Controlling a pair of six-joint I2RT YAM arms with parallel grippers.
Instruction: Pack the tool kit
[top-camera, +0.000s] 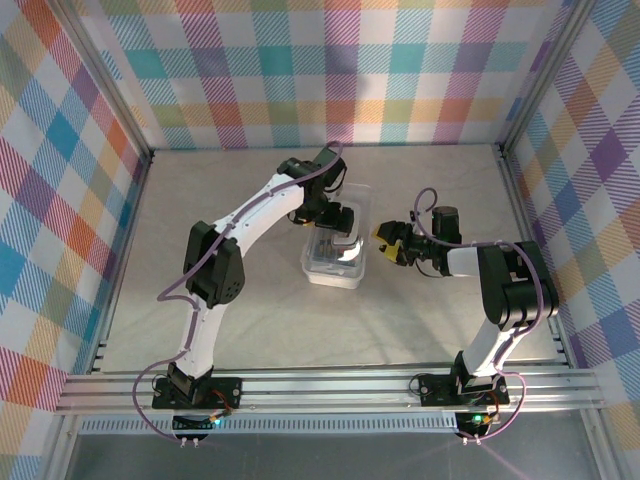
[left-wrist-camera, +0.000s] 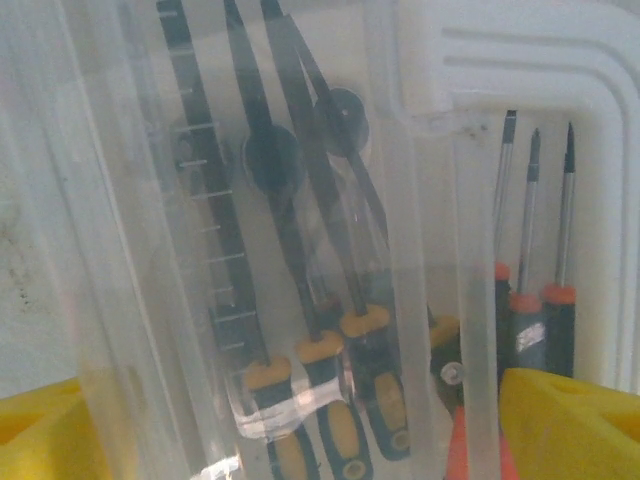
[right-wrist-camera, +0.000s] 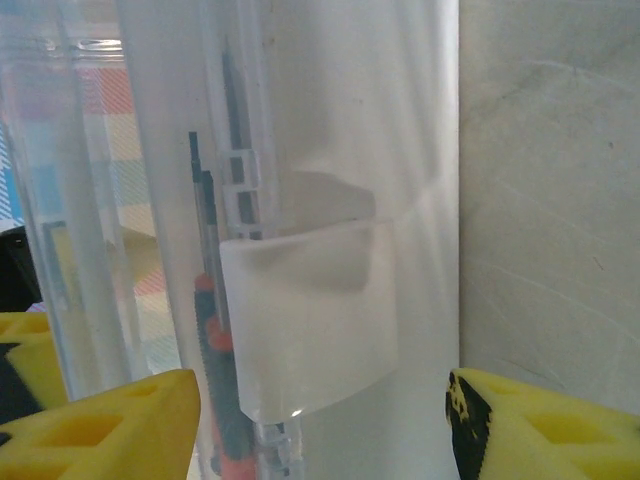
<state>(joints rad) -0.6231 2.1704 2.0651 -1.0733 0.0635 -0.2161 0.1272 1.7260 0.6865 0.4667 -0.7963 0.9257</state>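
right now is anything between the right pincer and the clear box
Nothing visible does. The right pincer faces the clear box directly, with its latch tab framed between the open yellow fingertips.

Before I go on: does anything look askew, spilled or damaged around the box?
Nothing stands out. The box sits flat on the table, and the screwdrivers lie side by side inside it, tips pointing the same way. None looks spilled outside it, and I see no damage to the plastic.
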